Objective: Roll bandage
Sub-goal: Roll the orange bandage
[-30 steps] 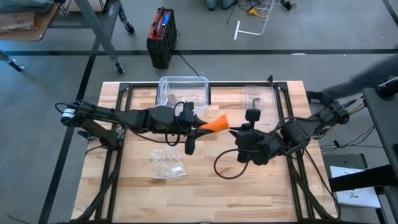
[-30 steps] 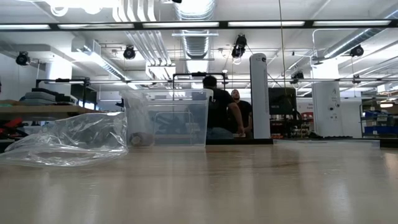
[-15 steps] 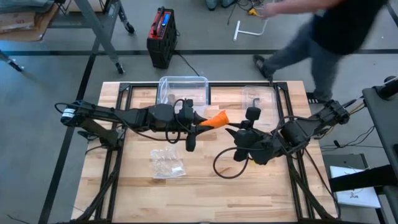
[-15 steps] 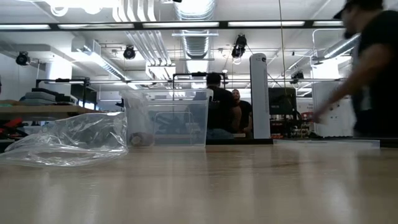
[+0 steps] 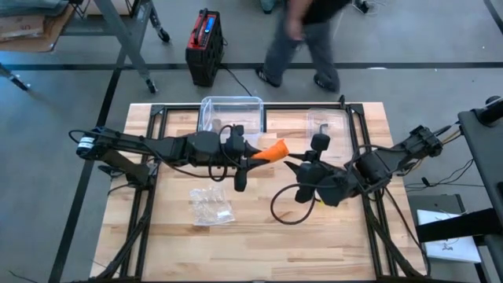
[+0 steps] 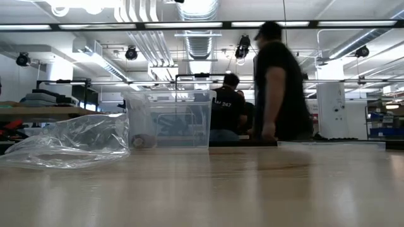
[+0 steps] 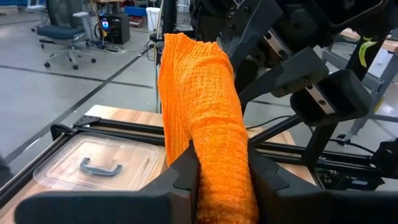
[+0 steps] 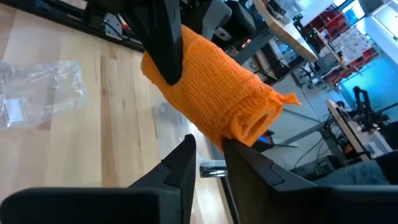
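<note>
An orange bandage roll (image 5: 272,151) hangs above the middle of the table, held by my left gripper (image 5: 253,156), which reaches in from the table's left. The roll's free end (image 8: 255,121) is hollow with a frayed corner and points toward my right arm. My right gripper (image 5: 291,165) comes in from the right. Its two fingers (image 8: 180,163) stand a little apart with nothing between them, right at that free end. Neither gripper shows in the low view. My left gripper pinches the left end of the roll (image 7: 219,163) between its two fingers (image 7: 186,169). The fingers come level from the table's left and lie along the roll. The roll sticks out past the fingertips, lifted clear of the table. My right gripper: one fingertip (image 8: 231,148) is at the underside of the roll's free end; whether it touches, I cannot tell.
A clear plastic box (image 5: 232,115) and a clear lid with a handle (image 5: 325,126) sit at the far edge. A crumpled clear bag (image 5: 211,207) lies near the middle left. A black cable loop (image 5: 286,209) hangs under my right arm. A person (image 5: 308,31) walks behind the far edge.
The roll's free end has swung a little toward the far edge, away from my right gripper, while my left gripper kept its hold. A person has walked from right to left behind the table's far edge.
</note>
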Tool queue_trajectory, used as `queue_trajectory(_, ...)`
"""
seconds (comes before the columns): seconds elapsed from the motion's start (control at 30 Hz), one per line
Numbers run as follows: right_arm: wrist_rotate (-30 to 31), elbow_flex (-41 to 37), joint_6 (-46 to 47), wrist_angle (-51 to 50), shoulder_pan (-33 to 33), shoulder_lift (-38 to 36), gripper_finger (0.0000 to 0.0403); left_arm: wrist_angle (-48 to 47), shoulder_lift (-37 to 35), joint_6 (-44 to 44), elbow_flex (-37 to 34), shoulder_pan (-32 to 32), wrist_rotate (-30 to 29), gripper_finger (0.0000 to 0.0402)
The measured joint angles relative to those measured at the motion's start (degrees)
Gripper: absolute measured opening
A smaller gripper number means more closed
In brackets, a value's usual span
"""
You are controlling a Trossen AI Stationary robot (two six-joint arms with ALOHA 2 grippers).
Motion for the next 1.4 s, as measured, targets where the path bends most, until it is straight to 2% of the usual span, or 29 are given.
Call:
queue_trajectory(0.3, 0.16, 0.00, -0.87, 1.38, -1.42, 0.63, 0.0089, 0.20, 0.44, 1.72, -0.01, 0.02, -0.16, 0.0069)
queue_trajectory(0.53, -0.71, 0.00, -0.80, 1.94, -2.25, 0.76, 0.0047, 0.47, 1.92, 4.37, -0.04, 0.04, 1.49, 0.0058)
queue_trajectory(0.8, -4.32, 0.00, -0.84, 1.33, -2.25, 0.72, 0.0003, 0.03, 2.10, 5.56, -0.15, -0.07, 2.47, 0.0068)
queue_trajectory(1.07, -1.74, 0.00, 0.32, 0.88, -2.31, 0.52, 0.0000, 0.16, 1.56, 4.38, -0.15, -0.07, -0.64, 0.0062)
queue_trajectory(1.2, -1.49, 0.00, 1.66, -0.05, -2.29, -0.08, 0.0000, 0.29, 1.33, 4.06, -0.43, -0.07, -0.87, 0.0069)
queue_trajectory(1.4, -0.91, 0.00, 1.69, 0.43, -2.29, -0.80, 0.0000, 0.63, 1.18, 3.34, -0.79, -0.07, -1.19, 0.0059)
